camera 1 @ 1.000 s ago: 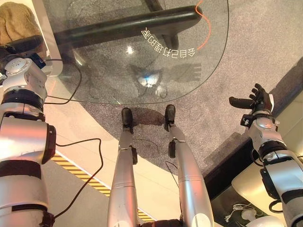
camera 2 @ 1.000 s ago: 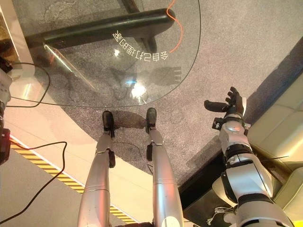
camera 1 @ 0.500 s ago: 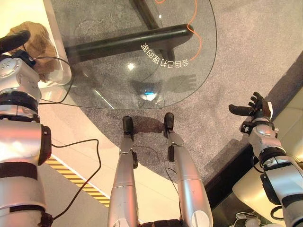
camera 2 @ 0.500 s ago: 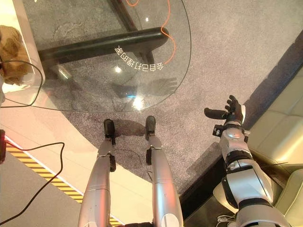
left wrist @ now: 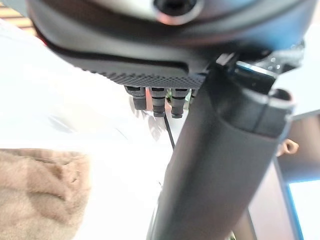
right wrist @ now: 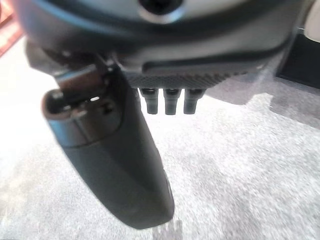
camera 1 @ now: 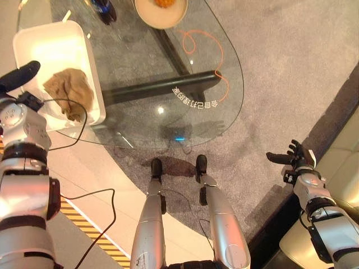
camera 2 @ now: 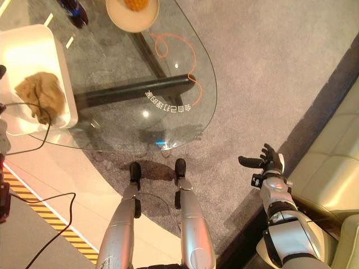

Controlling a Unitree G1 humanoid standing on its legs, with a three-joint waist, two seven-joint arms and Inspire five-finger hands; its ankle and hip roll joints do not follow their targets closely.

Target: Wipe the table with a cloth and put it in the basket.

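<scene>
A crumpled brown cloth [camera 1: 68,91] lies inside the white basket [camera 1: 92,73], which stands on the left end of the glass table [camera 1: 168,112]. My left hand [camera 1: 19,75] hovers beside the basket's near-left corner, open and holding nothing. In the left wrist view its thumb [left wrist: 220,165] sticks out over the basket's white floor, with the cloth [left wrist: 40,190] close by. My right hand [camera 1: 296,159] is far off to the right, low over the grey carpet, open and empty, with its thumb [right wrist: 115,165] above the carpet in the right wrist view.
A bowl of orange food [camera 1: 160,10] and a dark object [camera 1: 104,8] sit at the table's far end. An orange cord [camera 1: 216,61] loops on the glass. A black bar [camera 1: 157,89] runs under it. A cream sofa [camera 1: 342,151] stands right; striped floor tape [camera 1: 95,235] lies near left.
The camera has shifted, so the whole basket with the cloth and the table's far end have come into view. Both hands have opened wider and risen.
</scene>
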